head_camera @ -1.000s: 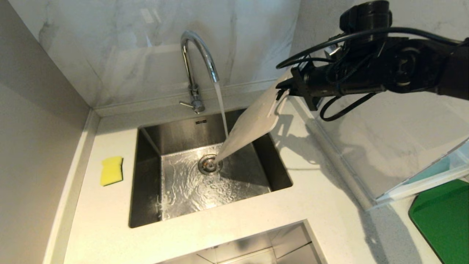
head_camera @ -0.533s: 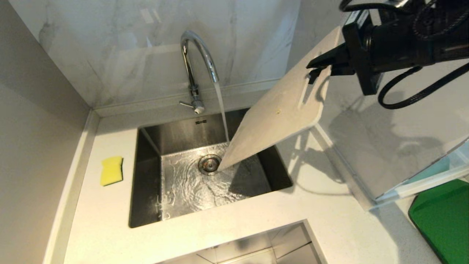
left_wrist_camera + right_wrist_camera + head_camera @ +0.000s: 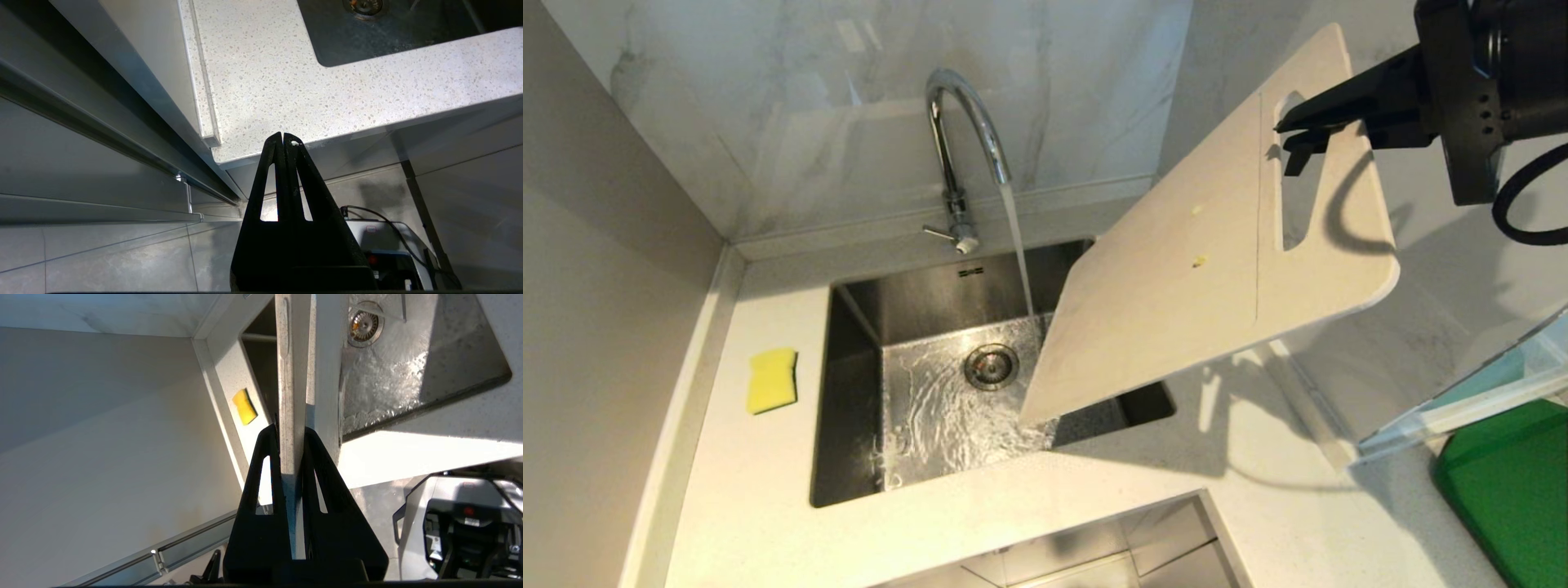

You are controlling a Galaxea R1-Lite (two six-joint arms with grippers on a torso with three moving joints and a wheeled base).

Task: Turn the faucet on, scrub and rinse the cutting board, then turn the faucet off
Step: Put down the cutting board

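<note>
The cream-white cutting board (image 3: 1201, 261) hangs tilted in the air over the sink's right side, slot handle uppermost, with small yellowish specks on its face. My right gripper (image 3: 1294, 139) is shut on the handle end at the upper right; in the right wrist view the board's edge (image 3: 292, 396) runs between the fingers. The chrome faucet (image 3: 960, 139) stands behind the sink, and a stream of water falls from its spout into the basin, left of the board. My left gripper (image 3: 283, 139) is shut and empty, parked above the counter's front edge.
The steel sink (image 3: 849, 392) has water swirling round its drain (image 3: 991, 365). A yellow sponge (image 3: 771, 380) lies on the counter to its left. A green board (image 3: 1511, 490) lies at the far right, past a low white partition (image 3: 1445, 416).
My right arm has lifted the cutting board up and to the right, out of the water stream. Its lower end has left the drain, and its face now shows broadly.
</note>
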